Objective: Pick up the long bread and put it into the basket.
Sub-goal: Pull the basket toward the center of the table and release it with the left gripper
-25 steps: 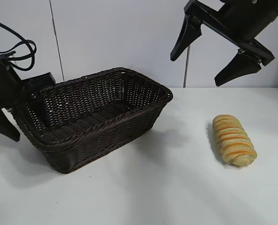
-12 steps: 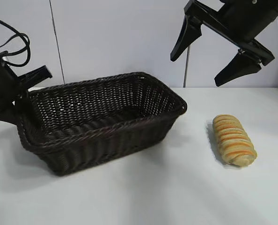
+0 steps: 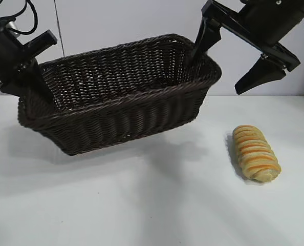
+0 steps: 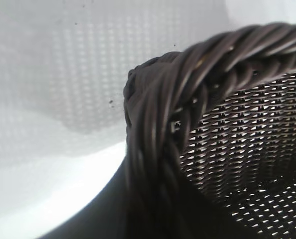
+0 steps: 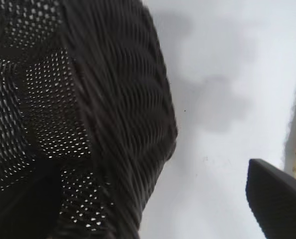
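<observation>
On the white table (image 3: 142,205), long bread (image 3: 255,152) clear of the lifted basket (image 3: 121,102); left end effector (image 3: 31,82) clamped on its rim, right end effector (image 3: 239,56) agape, empty.

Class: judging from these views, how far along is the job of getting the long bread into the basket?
Done: nothing. In hand: the left gripper grips the basket by its rim, tilted off the table. Left: the long bread lies untouched; the open right gripper hangs above.
</observation>
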`<state>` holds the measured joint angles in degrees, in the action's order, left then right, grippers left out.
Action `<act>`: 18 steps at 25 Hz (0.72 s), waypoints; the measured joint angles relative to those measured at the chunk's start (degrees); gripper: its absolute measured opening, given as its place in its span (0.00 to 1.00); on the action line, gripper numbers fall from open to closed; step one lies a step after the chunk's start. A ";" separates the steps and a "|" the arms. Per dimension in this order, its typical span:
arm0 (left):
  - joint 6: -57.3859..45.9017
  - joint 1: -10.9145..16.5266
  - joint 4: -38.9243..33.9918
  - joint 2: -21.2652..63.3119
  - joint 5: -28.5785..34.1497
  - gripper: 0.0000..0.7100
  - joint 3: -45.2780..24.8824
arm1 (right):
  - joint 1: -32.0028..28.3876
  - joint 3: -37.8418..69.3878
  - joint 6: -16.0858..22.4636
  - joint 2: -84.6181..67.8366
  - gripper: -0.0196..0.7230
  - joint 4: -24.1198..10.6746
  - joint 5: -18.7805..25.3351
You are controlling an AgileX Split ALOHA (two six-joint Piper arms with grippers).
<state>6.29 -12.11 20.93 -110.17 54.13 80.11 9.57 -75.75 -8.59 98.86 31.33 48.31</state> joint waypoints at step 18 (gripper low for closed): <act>-2.92 -1.97 4.42 -7.67 -1.97 0.13 1.47 | 0.00 0.00 -0.11 0.00 0.96 0.00 1.24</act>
<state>3.37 -14.07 25.36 -117.83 52.16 81.58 9.57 -75.75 -8.70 98.86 31.33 49.55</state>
